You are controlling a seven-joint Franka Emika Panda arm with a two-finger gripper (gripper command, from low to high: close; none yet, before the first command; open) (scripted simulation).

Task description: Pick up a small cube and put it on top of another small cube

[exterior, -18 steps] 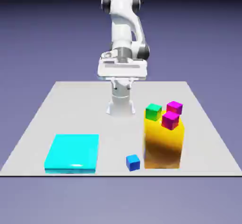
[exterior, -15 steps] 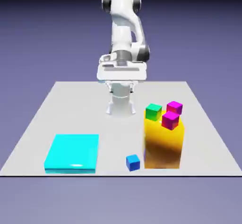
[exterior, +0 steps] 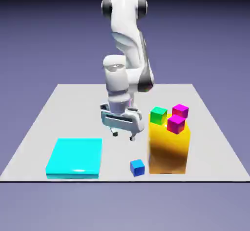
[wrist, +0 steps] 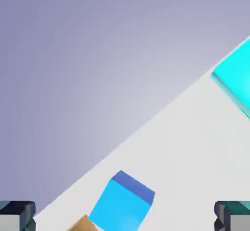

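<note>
The pincer (exterior: 123, 136) hangs above the desk (exterior: 73, 108) with its jaws apart and nothing between them; in the hand view its two tips sit wide at the bottom corners. It is up and back from the small blue cube (exterior: 137, 167), not yet over it. In the hand view the cube (wrist: 123, 203) shows low between the tips, apart from both. The cube rests on the desk near the front edge, just beside the foot of the tall yellow block (exterior: 169, 149). On top of that block sit a green cube (exterior: 158, 114) and two magenta cubes (exterior: 176, 123). A flat cyan slab (exterior: 74, 157) lies well away from the block. Judging by this, the task is barely begun: reaching, gripping, lifting and stacking are all left.
</note>
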